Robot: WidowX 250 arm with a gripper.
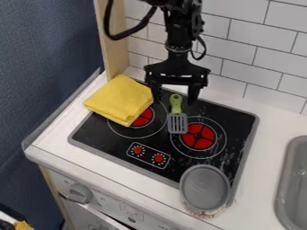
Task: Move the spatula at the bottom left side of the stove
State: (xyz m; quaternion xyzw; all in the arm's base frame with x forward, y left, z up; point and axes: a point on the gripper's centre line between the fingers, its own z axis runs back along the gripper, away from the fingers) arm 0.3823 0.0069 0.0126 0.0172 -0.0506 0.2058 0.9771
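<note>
Resting slotted spatula [177, 117], perhaps metal

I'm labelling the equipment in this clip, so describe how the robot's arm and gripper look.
The robot arm is black, with a thick black cable looping out on the picture's left and a thinner one on its right. The gripper is black too: a broad crosspiece with two dark, narrow jaws.

No words, brands or numbers can be read. Fine pale marks ring the two red dials [159, 158] printed near the front edge of the stove [96, 134], and faint marks stand on the front panel [114, 204] below the desk's [129, 182] front edge; all too small to make out.
</note>
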